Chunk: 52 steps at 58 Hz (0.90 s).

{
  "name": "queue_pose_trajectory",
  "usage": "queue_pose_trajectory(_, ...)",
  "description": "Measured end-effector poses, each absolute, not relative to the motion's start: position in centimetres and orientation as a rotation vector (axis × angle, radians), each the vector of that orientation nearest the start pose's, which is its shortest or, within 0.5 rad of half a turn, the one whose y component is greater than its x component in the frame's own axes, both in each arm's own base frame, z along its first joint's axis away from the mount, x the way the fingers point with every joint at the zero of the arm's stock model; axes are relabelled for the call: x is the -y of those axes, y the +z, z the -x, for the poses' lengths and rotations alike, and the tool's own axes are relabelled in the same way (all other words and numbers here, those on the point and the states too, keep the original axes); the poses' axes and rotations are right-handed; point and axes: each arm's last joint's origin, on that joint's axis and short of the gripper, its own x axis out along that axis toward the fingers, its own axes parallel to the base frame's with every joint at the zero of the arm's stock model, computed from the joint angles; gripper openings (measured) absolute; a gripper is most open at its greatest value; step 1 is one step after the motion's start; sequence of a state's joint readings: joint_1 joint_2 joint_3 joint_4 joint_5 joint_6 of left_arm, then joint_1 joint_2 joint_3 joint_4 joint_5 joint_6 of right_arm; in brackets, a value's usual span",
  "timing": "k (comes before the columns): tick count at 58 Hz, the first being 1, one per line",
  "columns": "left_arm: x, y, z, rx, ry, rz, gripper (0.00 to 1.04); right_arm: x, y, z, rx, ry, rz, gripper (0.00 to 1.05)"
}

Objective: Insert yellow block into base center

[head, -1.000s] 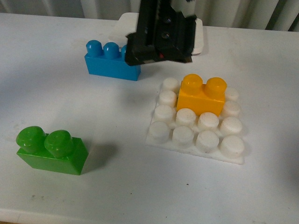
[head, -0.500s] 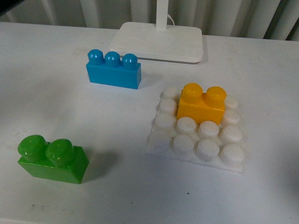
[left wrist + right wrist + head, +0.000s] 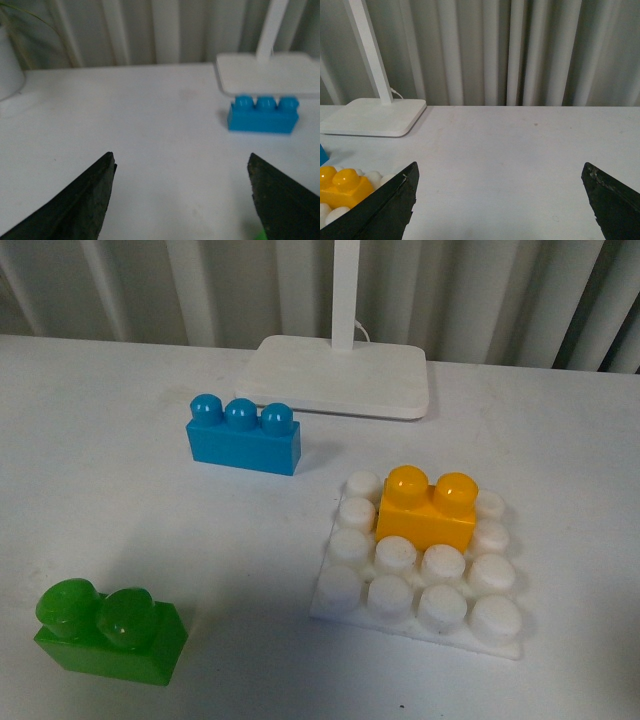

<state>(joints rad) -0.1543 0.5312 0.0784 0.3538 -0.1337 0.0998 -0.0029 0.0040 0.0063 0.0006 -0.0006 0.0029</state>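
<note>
The yellow block [image 3: 428, 508] sits on the white studded base [image 3: 415, 565], on its middle studs toward the far side, studs up. No gripper shows in the front view. The right wrist view shows the yellow block [image 3: 342, 186] on the base [image 3: 335, 212] beside one finger. My right gripper [image 3: 500, 172] is open and empty over bare table. My left gripper [image 3: 181, 162] is open and empty over bare table, well apart from the base.
A blue three-stud brick [image 3: 243, 435] stands behind the base, also in the left wrist view [image 3: 263, 114]. A green two-stud brick [image 3: 108, 630] lies front left. A white lamp foot [image 3: 340, 375] with a post stands at the back. A white pot [image 3: 9, 72] stands far off.
A dark gripper that hung over the blue brick a second ago has left the front view. The yellow block stays seated on the base.
</note>
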Motion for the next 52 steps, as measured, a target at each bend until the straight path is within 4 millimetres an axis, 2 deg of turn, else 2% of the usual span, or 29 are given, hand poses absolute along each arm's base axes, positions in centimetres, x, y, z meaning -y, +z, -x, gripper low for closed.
queue_pose_trajectory(6,1.2,17.8,-12.8,0.003,-0.001,-0.031,0.57,0.0,16.5,-9.8,0.003,-0.001,-0.003,0.96)
queue_pose_trajectory(15,0.1,16.9,-12.3,0.003,-0.004,-0.015,0.28,0.0,16.5,-9.8,0.003,-0.002,-0.003,0.96)
queue_pose_trajectory(22,0.0,17.1,-12.0,0.015,-0.001,-0.008,0.04,0.0,16.5,-9.8,0.003,0.0,-0.002,0.96)
queue_pose_trajectory(52,0.0,17.0,-10.9,0.016,-0.002,-0.002,0.04,0.0,16.5,-9.8,0.003,-0.002,-0.003,0.96)
